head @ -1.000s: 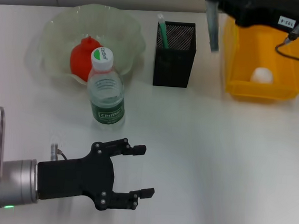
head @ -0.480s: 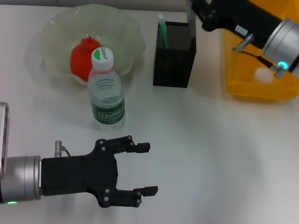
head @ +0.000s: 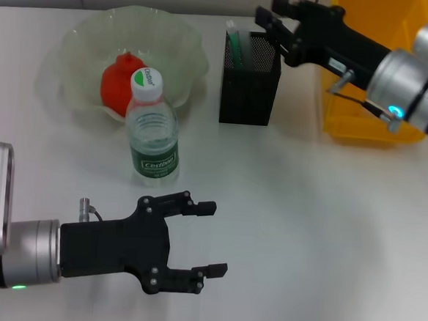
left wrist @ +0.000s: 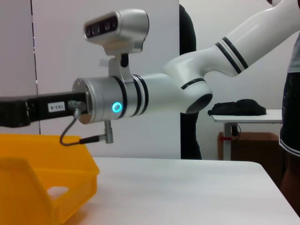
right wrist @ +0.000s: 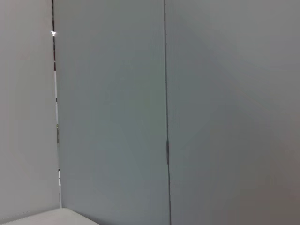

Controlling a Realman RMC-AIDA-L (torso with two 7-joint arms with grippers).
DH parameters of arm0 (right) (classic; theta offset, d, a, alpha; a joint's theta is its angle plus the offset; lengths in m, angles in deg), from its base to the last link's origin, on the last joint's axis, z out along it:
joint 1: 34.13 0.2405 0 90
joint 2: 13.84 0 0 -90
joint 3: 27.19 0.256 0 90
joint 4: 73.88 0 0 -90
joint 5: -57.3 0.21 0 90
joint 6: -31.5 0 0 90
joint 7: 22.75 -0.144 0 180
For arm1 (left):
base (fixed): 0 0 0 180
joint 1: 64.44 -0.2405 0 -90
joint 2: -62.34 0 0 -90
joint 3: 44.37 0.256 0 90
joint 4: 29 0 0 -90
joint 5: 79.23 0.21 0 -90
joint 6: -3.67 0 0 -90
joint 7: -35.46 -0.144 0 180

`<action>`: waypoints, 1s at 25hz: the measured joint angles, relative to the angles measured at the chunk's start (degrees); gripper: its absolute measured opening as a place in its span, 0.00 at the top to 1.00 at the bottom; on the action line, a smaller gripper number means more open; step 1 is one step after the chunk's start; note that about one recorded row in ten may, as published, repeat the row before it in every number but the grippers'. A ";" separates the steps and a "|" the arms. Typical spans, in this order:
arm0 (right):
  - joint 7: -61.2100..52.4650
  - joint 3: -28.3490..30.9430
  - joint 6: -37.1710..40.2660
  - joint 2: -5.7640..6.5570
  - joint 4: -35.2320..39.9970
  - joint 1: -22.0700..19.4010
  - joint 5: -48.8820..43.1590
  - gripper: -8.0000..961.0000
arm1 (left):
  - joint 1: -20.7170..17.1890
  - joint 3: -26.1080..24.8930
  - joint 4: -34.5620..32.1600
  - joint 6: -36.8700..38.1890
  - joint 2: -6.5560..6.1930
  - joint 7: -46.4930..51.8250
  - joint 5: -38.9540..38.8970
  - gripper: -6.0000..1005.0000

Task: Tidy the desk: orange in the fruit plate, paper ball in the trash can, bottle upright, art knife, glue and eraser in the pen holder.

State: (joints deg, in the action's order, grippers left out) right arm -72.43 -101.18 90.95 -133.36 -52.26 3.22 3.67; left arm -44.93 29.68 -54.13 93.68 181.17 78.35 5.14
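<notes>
The orange (head: 115,85) lies in the pale-green fruit plate (head: 83,30) at the back left. The bottle (head: 152,129) stands upright just in front of the plate. The black mesh pen holder (head: 248,89) stands at the back middle with a green stick (head: 235,46) in it. My right gripper (head: 273,12) is right over the pen holder's opening, fingers apart and empty. My left gripper (head: 213,238) is open and empty, low over the table in front of the bottle. The yellow trash can (head: 364,112) is at the back right, and it also shows in the left wrist view (left wrist: 42,187). The eraser is out of view.
The right arm (head: 396,74) reaches across the trash can and hides its inside. The left wrist view shows that arm (left wrist: 154,93) above the bin, with a pale patch (left wrist: 58,191) low in the bin. The right wrist view shows only a wall.
My right gripper carried a thin grey stick from over the trash can leftward to the pen holder. Its fingers are now apart and the stick is in the pen holder. My left gripper barely moved.
</notes>
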 joint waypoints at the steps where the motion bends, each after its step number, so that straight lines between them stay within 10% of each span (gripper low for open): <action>1: -3.31 -0.50 1.76 0.30 1.80 -2.25 -0.92 0.79 | 0.00 -0.22 0.00 0.13 0.00 0.00 -0.05 0.19; 11: -14.88 3.80 24.20 1.28 20.64 -23.46 -24.27 0.43 | -0.45 -0.74 -0.60 0.87 -0.28 0.43 -0.12 0.19; 16: -10.03 13.46 36.87 1.55 18.19 -25.57 -41.07 0.25 | -0.58 -0.82 -0.62 1.12 -0.50 0.70 0.25 0.19; 25: -7.24 16.45 39.31 1.89 14.75 -25.23 -43.39 0.12 | -0.62 -0.91 -0.73 1.41 -0.77 0.79 0.33 0.19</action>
State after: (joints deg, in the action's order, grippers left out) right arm -79.67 -84.73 130.26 -131.47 -37.51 -22.01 -39.72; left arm -45.55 28.77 -54.86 95.08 180.40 79.14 5.48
